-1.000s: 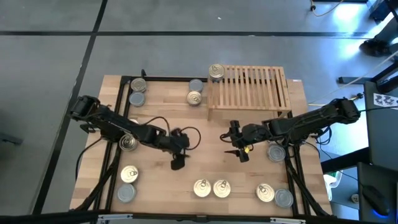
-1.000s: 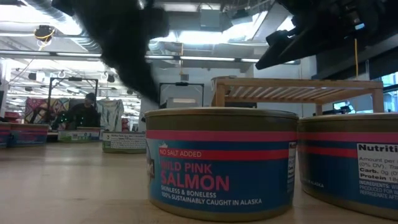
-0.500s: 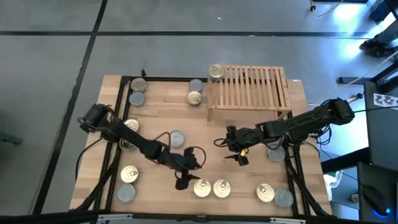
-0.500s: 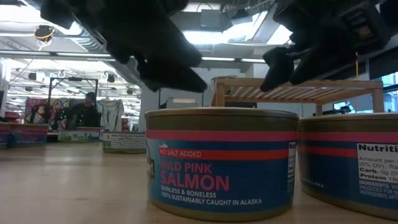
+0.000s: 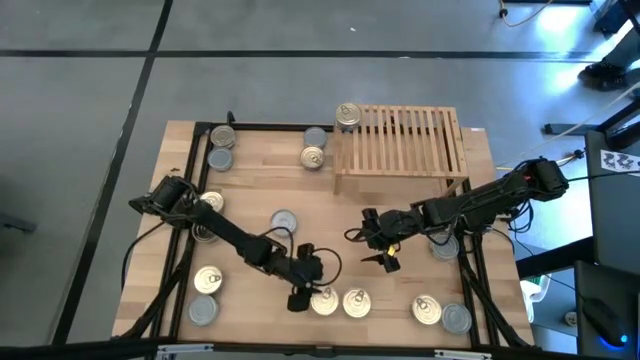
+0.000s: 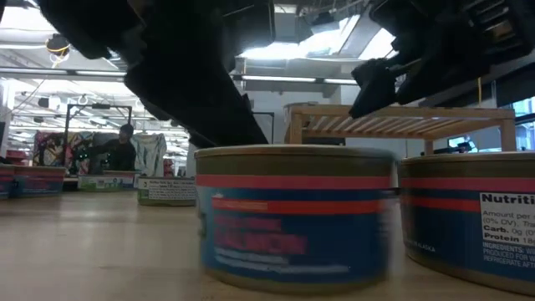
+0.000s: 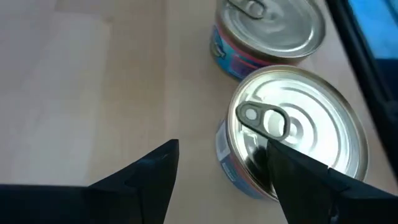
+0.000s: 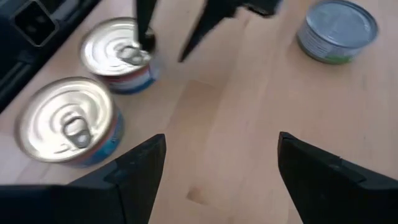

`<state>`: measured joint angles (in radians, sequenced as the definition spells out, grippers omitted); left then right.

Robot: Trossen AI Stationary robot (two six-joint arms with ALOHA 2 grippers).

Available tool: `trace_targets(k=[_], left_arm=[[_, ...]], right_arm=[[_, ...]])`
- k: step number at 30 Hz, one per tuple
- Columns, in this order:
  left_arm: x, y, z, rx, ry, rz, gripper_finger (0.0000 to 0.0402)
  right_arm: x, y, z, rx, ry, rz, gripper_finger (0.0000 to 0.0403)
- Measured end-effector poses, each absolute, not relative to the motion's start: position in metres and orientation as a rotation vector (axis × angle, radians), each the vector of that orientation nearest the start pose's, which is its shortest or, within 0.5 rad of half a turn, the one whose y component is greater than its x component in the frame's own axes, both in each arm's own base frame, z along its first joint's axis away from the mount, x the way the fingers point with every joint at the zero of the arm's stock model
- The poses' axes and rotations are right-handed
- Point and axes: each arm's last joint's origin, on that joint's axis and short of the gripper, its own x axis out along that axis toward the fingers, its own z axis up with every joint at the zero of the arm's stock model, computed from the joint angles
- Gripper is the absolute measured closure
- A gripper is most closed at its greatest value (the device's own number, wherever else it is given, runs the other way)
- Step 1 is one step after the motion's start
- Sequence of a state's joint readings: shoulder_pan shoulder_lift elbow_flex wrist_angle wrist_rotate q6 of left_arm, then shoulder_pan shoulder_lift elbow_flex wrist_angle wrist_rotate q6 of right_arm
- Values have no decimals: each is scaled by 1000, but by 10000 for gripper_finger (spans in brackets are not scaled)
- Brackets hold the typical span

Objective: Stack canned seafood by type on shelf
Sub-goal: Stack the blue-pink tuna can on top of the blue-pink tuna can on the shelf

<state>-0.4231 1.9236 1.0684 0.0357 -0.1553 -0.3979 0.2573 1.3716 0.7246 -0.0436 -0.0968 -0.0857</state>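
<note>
Left hand (image 5: 297, 300) spreading wide over pull-tab can (image 7: 292, 140) at counter (image 5: 260, 180) front edge, one finger touching lid. Right hand (image 5: 385, 250) hovering open mid-counter. Low view alone showing can label blurring.

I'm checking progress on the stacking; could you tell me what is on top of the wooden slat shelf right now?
One gold-topped can sits at the far-left corner of the shelf; the other slats are bare. The space beneath the slats cannot be seen from above.

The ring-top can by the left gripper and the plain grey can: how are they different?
The ring-top can has a pull tab; the plain grey can has none. The left gripper is at the ring-top can; the plain grey can stands alone. Both are round, flat and upright.
</note>
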Motion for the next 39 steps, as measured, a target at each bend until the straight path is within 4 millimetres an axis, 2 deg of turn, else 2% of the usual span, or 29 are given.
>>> trace_targets(k=[7, 16, 20, 22, 25, 27, 32, 37, 39], left_arm=[[358, -129, 135, -81, 823, 11, 163], [371, -68, 134, 34, 824, 232, 163], [368, -44, 147, 33, 823, 298, 163], [365, -42, 159, 10, 804, 285, 163], [361, -52, 189, -43, 703, 210, 163], [360, -62, 196, -52, 674, 166, 163], [357, -73, 183, -11, 677, 128, 163], [356, -56, 156, 5, 744, 197, 163], [361, -51, 152, -10, 711, 137, 163]], right_arm=[[263, 77, 201, -181, 668, 312, 104], [264, 73, 201, -222, 671, 195, 104], [264, 73, 201, -223, 670, 191, 104], [264, 73, 202, -231, 664, 189, 104], [264, 72, 206, -307, 681, 186, 104], [265, 72, 211, -334, 676, 184, 104], [268, 73, 210, -381, 667, 203, 104], [277, 76, 197, -419, 675, 226, 104], [280, 77, 191, -437, 685, 240, 104]])
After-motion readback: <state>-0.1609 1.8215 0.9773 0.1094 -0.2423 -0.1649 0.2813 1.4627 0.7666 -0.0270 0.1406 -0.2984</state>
